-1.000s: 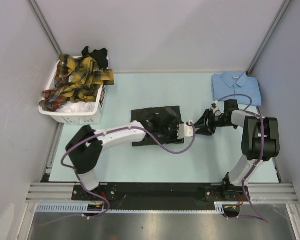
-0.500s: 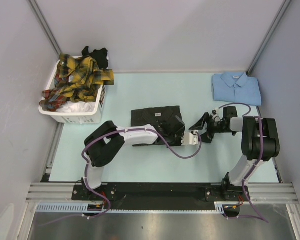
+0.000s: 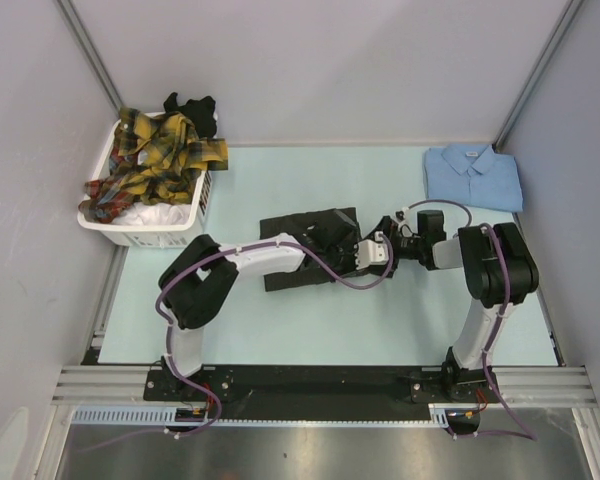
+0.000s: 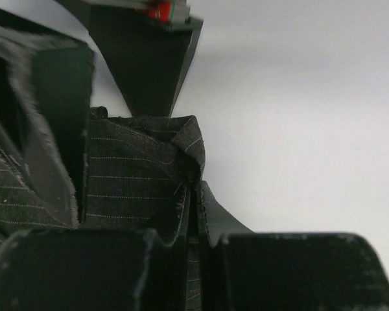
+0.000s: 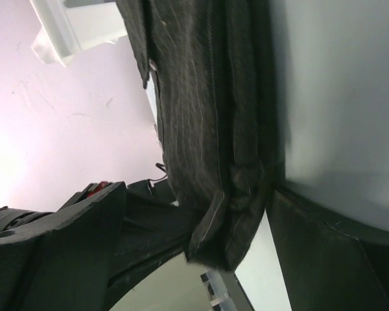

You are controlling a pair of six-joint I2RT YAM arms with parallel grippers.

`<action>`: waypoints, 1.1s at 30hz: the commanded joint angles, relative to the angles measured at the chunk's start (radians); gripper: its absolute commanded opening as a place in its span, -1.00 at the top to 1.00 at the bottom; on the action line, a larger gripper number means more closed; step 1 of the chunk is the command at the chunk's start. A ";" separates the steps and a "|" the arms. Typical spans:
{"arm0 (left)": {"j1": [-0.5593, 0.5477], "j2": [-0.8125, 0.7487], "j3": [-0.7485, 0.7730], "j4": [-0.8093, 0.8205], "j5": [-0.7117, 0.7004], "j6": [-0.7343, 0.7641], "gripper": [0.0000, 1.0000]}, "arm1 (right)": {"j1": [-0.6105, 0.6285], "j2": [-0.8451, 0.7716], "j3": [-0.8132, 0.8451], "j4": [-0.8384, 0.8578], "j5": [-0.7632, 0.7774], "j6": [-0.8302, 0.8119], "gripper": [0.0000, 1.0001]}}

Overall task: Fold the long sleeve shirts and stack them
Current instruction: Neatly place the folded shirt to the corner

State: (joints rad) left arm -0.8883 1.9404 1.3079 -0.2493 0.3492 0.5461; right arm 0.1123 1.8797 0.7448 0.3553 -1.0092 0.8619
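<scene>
Table point(image 3: 310, 325): black shirt point(image 3: 302, 226), blue shirt point(image 3: 473, 178), basket point(image 3: 150, 233)

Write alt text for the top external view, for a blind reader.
At the centre, the left gripper and right gripper meet at the right edge of a partly folded charcoal-black pinstriped cloth shirt. A folded light blue cloth shirt lies at the back right; a white plastic laundry basket of yellow-red plaid shirts stands at the back left.

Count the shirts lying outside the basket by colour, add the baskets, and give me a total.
Charcoal shirt: 1
Blue shirt: 1
Basket: 1
Total: 3
The plaid heap inside the basket is too tangled to count.
</scene>
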 commanded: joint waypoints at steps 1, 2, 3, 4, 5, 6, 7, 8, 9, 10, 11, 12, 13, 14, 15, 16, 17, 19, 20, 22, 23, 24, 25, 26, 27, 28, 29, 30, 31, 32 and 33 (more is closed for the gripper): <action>0.031 -0.090 0.047 0.022 0.079 -0.061 0.87 | 0.035 0.097 -0.002 0.197 0.119 0.100 -0.81; 0.034 -0.095 0.048 0.024 0.085 -0.069 0.87 | 0.038 0.113 0.011 0.212 0.126 0.115 -0.78; 0.037 -0.097 0.051 0.025 0.088 -0.072 0.87 | 0.041 0.128 0.017 0.255 0.127 0.155 -0.71; 0.038 -0.097 0.053 0.025 0.089 -0.074 0.87 | 0.043 0.145 0.025 0.276 0.132 0.172 -0.65; 0.041 -0.100 0.056 0.024 0.093 -0.077 0.87 | 0.043 0.166 0.039 0.298 0.147 0.192 -0.61; 0.042 -0.100 0.056 0.025 0.096 -0.081 0.87 | 0.041 0.177 0.048 0.329 0.156 0.203 -0.56; 0.042 -0.100 0.057 0.028 0.097 -0.084 0.87 | 0.044 0.185 0.056 0.336 0.165 0.215 -0.54; 0.043 -0.098 0.059 0.025 0.097 -0.089 0.87 | 0.044 0.196 0.065 0.352 0.181 0.221 -0.52; 0.045 -0.098 0.060 0.027 0.102 -0.094 0.87 | 0.047 0.200 0.083 0.359 0.185 0.227 -0.45; 0.045 -0.097 0.060 0.027 0.102 -0.095 0.86 | 0.055 0.205 0.093 0.366 0.190 0.235 -0.40; 0.045 -0.093 0.063 0.025 0.100 -0.100 0.85 | 0.058 0.213 0.103 0.373 0.201 0.239 -0.25; 0.045 -0.087 0.065 0.025 0.100 -0.101 0.80 | 0.064 0.214 0.114 0.376 0.207 0.246 -0.15; 0.046 -0.086 0.068 0.024 0.099 -0.106 0.74 | 0.067 0.216 0.120 0.381 0.213 0.249 -0.02; 0.048 -0.086 0.073 0.019 0.097 -0.109 0.68 | 0.070 0.208 0.126 0.381 0.224 0.244 0.28; 0.049 -0.089 0.074 0.015 0.096 -0.116 0.49 | 0.070 0.202 0.143 0.375 0.227 0.233 0.42; 0.063 -0.103 0.074 0.016 0.105 -0.142 0.38 | 0.069 0.194 0.154 0.355 0.234 0.215 0.54; 0.074 -0.113 0.073 0.018 0.117 -0.156 0.29 | 0.060 0.187 0.171 0.280 0.236 0.153 0.73; 0.106 -0.156 0.070 0.012 0.132 -0.207 0.06 | 0.044 0.159 0.246 0.184 0.228 0.059 0.81; 0.118 -0.175 0.067 0.002 0.145 -0.221 0.01 | 0.026 0.150 0.284 0.059 0.222 -0.060 0.88; 0.147 -0.204 0.054 -0.039 0.168 -0.247 -0.26 | 0.001 0.128 0.396 -0.092 0.234 -0.196 1.00; 0.155 -0.239 0.045 -0.054 0.171 -0.245 -0.37 | -0.008 0.124 0.431 -0.211 0.238 -0.248 1.00; 0.163 -0.254 0.034 -0.073 0.175 -0.241 -0.43 | -0.037 0.124 0.467 -0.275 0.241 -0.356 1.00; 0.173 -0.274 0.010 -0.109 0.174 -0.223 -0.46 | -0.049 0.131 0.514 -0.338 0.248 -0.404 1.00; 0.176 -0.303 -0.004 -0.125 0.171 -0.212 -0.62 | -0.063 0.139 0.598 -0.466 0.253 -0.455 1.00; 0.183 -0.320 -0.019 -0.136 0.166 -0.204 -0.67 | -0.086 0.147 0.651 -0.525 0.259 -0.542 1.00; 0.190 -0.333 -0.051 -0.159 0.160 -0.186 -0.68 | -0.097 0.162 0.695 -0.579 0.288 -0.587 1.00; 0.192 -0.356 -0.065 -0.169 0.137 -0.178 -0.70 | -0.105 0.171 0.784 -0.661 0.300 -0.624 1.00; 0.195 -0.366 -0.079 -0.176 0.126 -0.175 -0.78 | -0.134 0.182 0.830 -0.708 0.313 -0.694 1.00; 0.204 -0.377 -0.107 -0.179 0.116 -0.173 -0.83 | -0.143 0.193 0.873 -0.745 0.337 -0.725 1.00; 0.207 -0.385 -0.117 -0.182 0.103 -0.172 -0.99 | -0.152 0.220 0.975 -0.825 0.351 -0.756 1.00; 0.210 -0.397 -0.125 -0.182 0.099 -0.175 -0.99 | -0.163 0.234 1.017 -0.863 0.366 -0.788 1.00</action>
State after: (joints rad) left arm -0.6903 1.5856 1.2381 -0.3706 0.4725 0.3538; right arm -0.0059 2.0789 1.5410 -0.2115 -0.7288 0.3351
